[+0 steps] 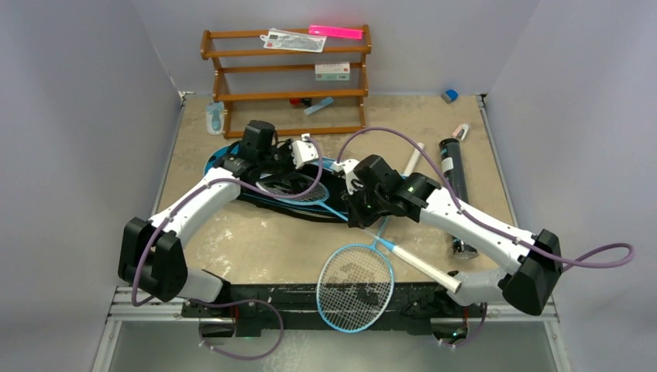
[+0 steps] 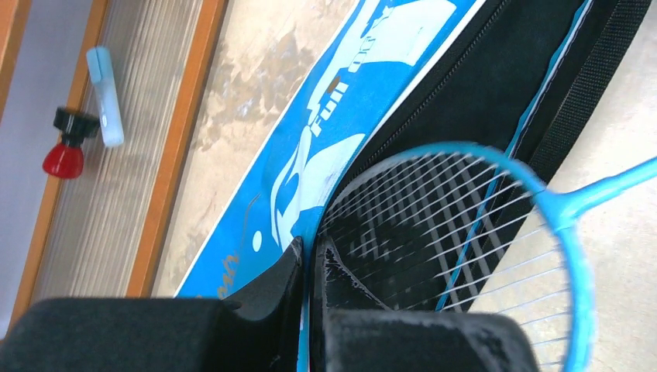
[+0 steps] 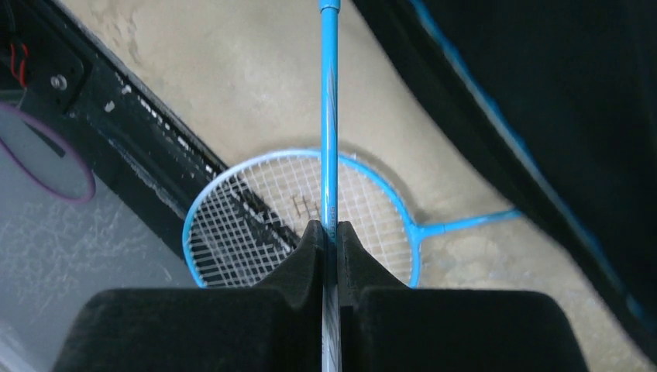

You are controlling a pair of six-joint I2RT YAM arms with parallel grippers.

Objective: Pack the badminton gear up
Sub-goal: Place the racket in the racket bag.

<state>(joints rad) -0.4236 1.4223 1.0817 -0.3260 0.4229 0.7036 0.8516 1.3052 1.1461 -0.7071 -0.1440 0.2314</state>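
The left gripper (image 2: 311,310) is clenched on the edge of the blue bag's flap, and the held racket's head lies over the bag (image 2: 310,132). The right gripper (image 3: 330,246) grasps that racket's blue shaft. Of the bag's lettering only "Full" is legible. The second racket (image 1: 355,287) overhangs the table's (image 1: 256,240) near edge at lower centre. The left arm (image 1: 194,205) and right arm (image 1: 472,221) angle inward to mid-frame.

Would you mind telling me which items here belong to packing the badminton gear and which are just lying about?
For the job: held racket, loose racket, blue bag, black tube.
Lying about: wooden rack, pale-blue bottle, small blue object.
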